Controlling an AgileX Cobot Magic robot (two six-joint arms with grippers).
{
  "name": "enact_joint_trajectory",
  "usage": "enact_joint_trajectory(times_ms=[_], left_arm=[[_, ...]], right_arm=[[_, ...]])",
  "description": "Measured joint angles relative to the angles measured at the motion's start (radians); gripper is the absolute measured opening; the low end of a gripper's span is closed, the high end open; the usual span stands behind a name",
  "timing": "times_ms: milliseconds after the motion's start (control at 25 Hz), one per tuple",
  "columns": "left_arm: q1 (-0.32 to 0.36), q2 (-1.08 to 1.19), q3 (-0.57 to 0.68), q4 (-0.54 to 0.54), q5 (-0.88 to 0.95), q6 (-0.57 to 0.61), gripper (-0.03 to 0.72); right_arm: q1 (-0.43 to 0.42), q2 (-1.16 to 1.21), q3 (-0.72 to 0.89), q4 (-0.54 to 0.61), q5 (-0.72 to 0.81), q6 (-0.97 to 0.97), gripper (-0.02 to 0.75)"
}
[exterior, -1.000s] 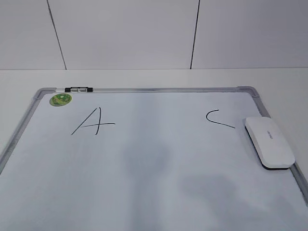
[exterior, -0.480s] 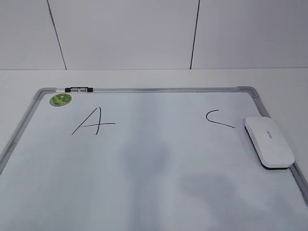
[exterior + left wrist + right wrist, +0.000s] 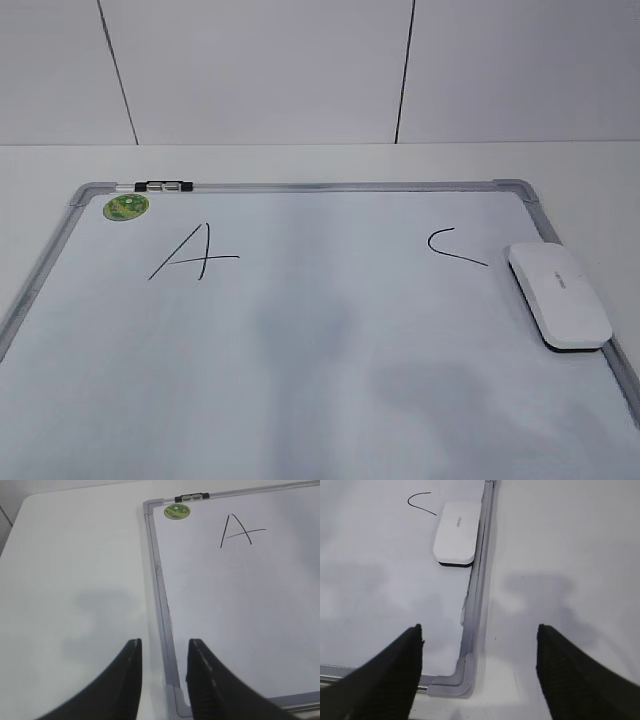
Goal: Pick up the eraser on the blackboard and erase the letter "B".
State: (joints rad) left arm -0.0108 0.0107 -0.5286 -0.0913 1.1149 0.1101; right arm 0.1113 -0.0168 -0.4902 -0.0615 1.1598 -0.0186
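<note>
The blackboard [image 3: 320, 380] is a large white dry-erase surface in a grey frame with rounded corners, lying flat on the pale table [image 3: 300, 160]. A slanted "A" [image 3: 195, 252] sits far left and a small "C" [image 3: 452, 247] far right; no "B" shows between them, only faint grey smudging. The eraser [image 3: 560, 295], a white rounded block with a thin black underside, lies on the board's right edge, just right of the "C". Nothing differs from the earlier frames.

The right gripper [image 3: 480, 670] stands wide open near the board's near-right corner, the eraser well beyond its fingers. The left gripper [image 3: 164, 677] stands narrowly open over the near-left frame, empty.
</note>
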Motion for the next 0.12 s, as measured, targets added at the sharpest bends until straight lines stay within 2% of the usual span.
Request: enact_joint_trajectory(times_ms=[120], left_arm=[[0.0, 0.0, 0.0, 0.0, 0.0, 0.0, 0.239]], right_arm=[[0.0, 0.0, 0.001, 0.0, -0.002, 0.0, 0.568]])
